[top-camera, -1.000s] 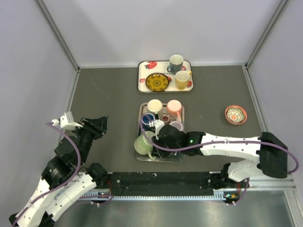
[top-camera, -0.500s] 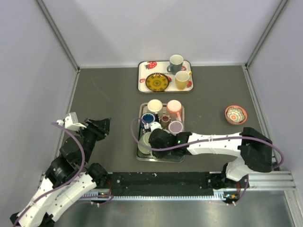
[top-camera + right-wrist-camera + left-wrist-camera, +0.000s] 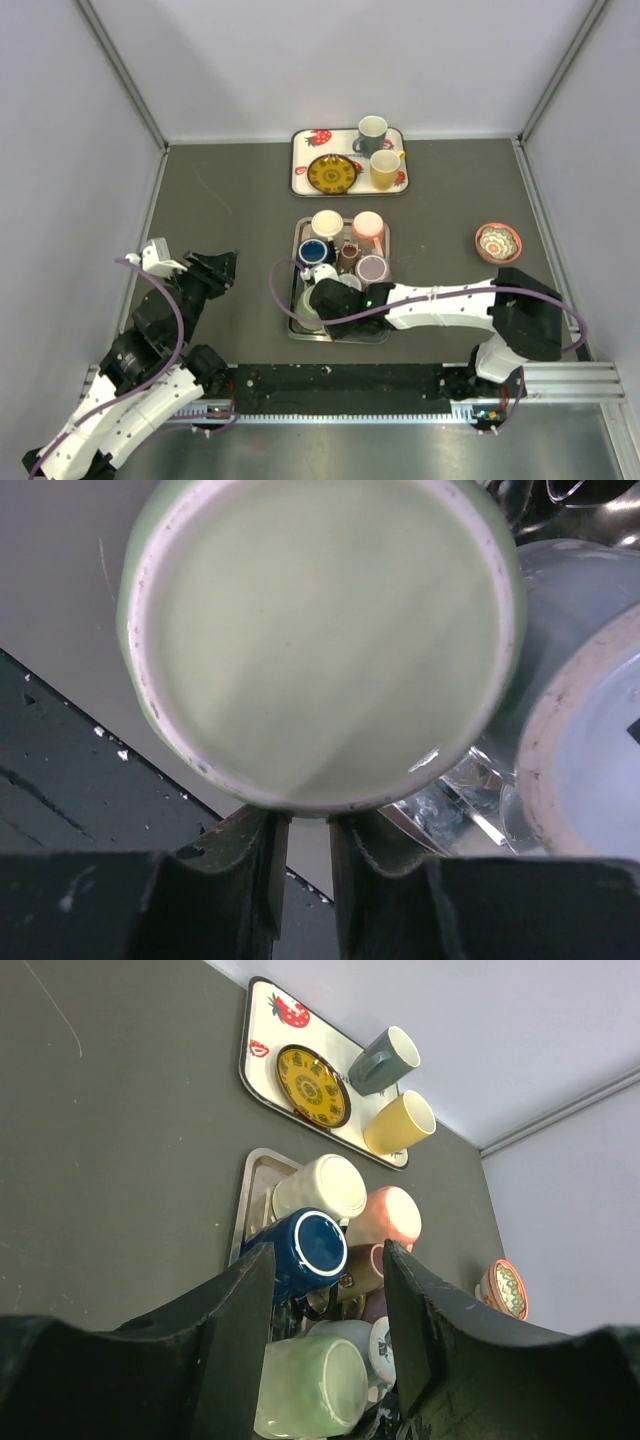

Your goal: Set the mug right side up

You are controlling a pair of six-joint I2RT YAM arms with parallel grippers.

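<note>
Dark grey tabletop (image 3: 220,210) with pale walls around it, and crockery all over, so here's a count.

One metal tray (image 3: 345,338) sits mid-table. I count seven mugs in it: cream (image 3: 327,224), pink (image 3: 368,225), blue (image 3: 313,250), a small brown one (image 3: 349,255), lavender (image 3: 371,268), white (image 3: 325,272) and the green mug (image 3: 310,1385). They're packed close together, and most of them show their bases. The right arm covers part of the tray, so more could be hidden under it.

The green mug is at the near-left corner of that tray. Its flat base with a pale ring fills the right wrist view. From the left wrist view it looks tipped over rather than sitting square, but I can't say for sure.

Two arms. The right pincer (image 3: 300,825) is right up against the green mug, just below its base, with the fingers drawn narrow and only a slim gap between them. I can't tell if they're actually pinching part of the mug. The left pincer (image 3: 328,1250) hangs over bare tabletop left of the tray, about half open and carrying nothing.

At the far end is one white strawberry-print tray (image 3: 300,160). It holds one yellow patterned plate (image 3: 331,173) and two mugs, grey (image 3: 371,133) and yellow (image 3: 384,168), both mouth up.

One small patterned bowl (image 3: 498,242) sits alone on the right, well apart from both trays.
</note>
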